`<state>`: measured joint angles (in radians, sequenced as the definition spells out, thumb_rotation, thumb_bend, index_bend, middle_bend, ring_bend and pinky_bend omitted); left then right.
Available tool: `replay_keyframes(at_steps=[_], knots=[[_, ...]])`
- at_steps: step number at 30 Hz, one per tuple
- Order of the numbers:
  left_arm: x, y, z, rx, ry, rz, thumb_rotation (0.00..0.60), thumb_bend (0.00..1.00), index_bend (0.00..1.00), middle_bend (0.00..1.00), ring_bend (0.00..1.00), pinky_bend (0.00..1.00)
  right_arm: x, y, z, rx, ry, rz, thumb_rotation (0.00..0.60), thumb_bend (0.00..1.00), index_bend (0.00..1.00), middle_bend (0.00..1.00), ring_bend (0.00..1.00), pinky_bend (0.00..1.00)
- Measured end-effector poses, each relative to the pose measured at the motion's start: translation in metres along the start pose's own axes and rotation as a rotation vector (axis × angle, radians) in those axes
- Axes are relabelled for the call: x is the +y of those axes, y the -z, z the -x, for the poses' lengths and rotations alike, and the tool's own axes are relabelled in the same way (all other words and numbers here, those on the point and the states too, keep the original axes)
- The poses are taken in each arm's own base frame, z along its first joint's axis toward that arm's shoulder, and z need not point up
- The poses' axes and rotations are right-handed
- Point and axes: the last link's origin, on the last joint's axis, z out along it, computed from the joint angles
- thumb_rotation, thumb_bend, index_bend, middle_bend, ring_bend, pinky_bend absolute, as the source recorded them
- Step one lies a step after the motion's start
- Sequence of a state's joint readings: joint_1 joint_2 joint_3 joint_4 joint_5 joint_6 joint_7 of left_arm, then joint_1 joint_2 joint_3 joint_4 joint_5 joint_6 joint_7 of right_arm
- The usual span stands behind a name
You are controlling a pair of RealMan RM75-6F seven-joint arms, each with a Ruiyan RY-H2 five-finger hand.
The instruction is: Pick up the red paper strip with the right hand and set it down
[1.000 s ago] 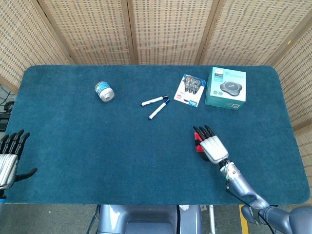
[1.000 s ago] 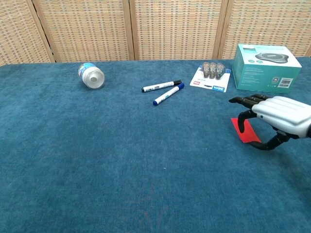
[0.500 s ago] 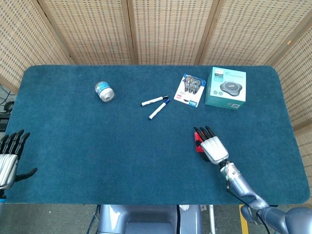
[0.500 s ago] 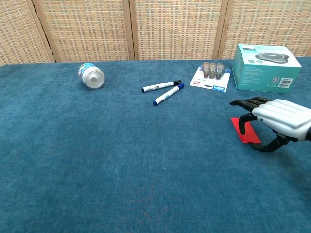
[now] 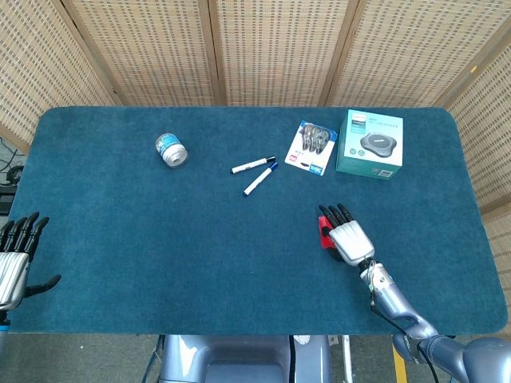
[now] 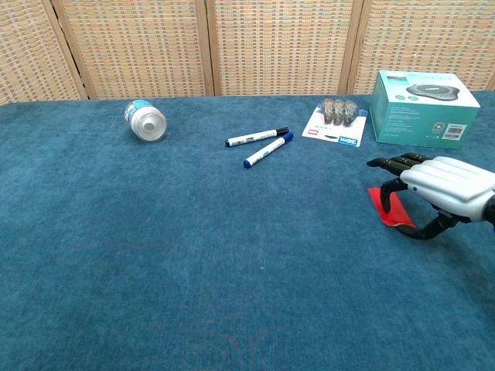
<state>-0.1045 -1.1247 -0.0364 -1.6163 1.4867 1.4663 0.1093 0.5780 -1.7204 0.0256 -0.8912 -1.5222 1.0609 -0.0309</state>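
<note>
The red paper strip lies flat on the blue cloth at the right, and it shows as a small red patch in the head view. My right hand arches over the strip's right side. Its dark fingers reach out above the strip, and the thumb curls beside its near end. Nothing is plainly pinched between them. In the head view, the right hand covers most of the strip. My left hand hangs at the table's near left edge, fingers apart and holding nothing.
A teal box and a card of clips stand behind the right hand. Two markers lie mid-table, with a small bottle on its side at the far left. The table's front edge is close to the right forearm.
The right hand has shifted very slightly toward the near right over the strip. The strip and the left hand have not moved.
</note>
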Motion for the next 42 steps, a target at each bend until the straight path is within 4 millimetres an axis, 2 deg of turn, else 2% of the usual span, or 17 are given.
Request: replay_keyframes(at_steps=[9,19,30,36,42], knots=[[0.000,0.000,0.000,0.000,0.000,0.000,0.600,0.00,0.00,0.00,0.00,0.00,0.001,0.000,0.000,-0.005,0.002,0.001,0.600,0.44,0.53,0.00,0.00,0.00],[0.000,0.000,0.000,0.000,0.000,0.000,0.600,0.00,0.00,0.00,0.00,0.00,0.001,-0.001,0.001,-0.015,0.001,-0.002,0.600,0.51,0.56,0.00,0.00,0.00],[0.000,0.000,0.000,0.000,0.000,0.001,0.600,0.00,0.00,0.00,0.00,0.00,-0.001,-0.004,-0.001,-0.009,-0.014,-0.011,0.600,0.52,0.65,0.00,0.00,0.00],[0.000,0.000,0.000,0.000,-0.001,0.002,0.600,0.00,0.00,0.00,0.00,0.00,0.002,-0.021,-0.019,0.043,0.004,-0.010,0.600,0.52,0.69,0.00,0.00,0.00],[0.000,0.000,0.000,0.000,0.000,0.001,0.600,0.00,0.00,0.00,0.00,0.00,0.014,-0.057,-0.055,0.117,0.054,0.042,0.600,0.52,0.71,0.00,0.00,0.00]])
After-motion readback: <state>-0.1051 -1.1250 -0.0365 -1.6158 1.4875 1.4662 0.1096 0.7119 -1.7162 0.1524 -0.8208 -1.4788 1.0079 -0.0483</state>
